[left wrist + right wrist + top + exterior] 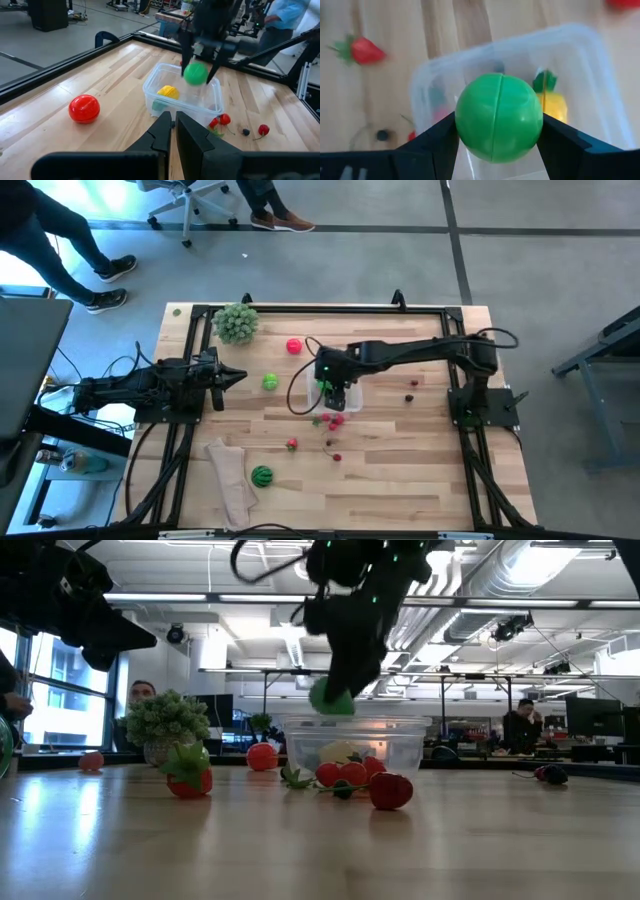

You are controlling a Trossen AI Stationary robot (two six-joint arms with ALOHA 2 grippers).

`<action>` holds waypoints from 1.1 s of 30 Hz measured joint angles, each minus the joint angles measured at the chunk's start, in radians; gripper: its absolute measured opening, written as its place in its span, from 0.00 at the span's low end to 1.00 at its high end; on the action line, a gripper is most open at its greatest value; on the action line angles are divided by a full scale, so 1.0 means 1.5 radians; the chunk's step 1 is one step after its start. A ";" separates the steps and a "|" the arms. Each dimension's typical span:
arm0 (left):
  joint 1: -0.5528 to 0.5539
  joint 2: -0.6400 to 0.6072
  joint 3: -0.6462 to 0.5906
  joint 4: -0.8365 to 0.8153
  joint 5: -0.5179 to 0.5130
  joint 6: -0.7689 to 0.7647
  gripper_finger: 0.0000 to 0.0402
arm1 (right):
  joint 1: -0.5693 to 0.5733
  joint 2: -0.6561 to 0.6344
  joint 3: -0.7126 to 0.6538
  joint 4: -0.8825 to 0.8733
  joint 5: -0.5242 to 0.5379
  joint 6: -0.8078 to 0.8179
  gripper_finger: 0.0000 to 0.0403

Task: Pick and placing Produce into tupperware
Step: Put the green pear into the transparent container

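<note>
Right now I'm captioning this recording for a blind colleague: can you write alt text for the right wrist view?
The right end effector grips a smooth green toy ball just above a clear plastic square container holding a yellow toy fruit. A red toy strawberry lies on the wooden table beside it.

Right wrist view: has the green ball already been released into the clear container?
No: the right hand grips the green ball above the container.

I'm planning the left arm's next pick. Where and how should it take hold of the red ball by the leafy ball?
Grip the red ball across its widest middle, from straight above. It is round, with bare wood around it, and apart from the leafy ball. The left gripper waits nearby.
</note>
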 joint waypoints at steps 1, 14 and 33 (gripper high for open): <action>0.000 0.000 0.000 0.000 0.000 0.000 0.04 | -0.001 0.012 0.000 -0.002 -0.007 0.000 0.54; 0.000 0.000 0.000 0.000 0.000 0.000 0.04 | -0.003 0.054 0.000 -0.018 -0.033 -0.017 0.54; 0.000 0.000 0.000 0.000 0.000 0.000 0.04 | -0.003 0.085 0.000 0.001 -0.057 -0.057 0.54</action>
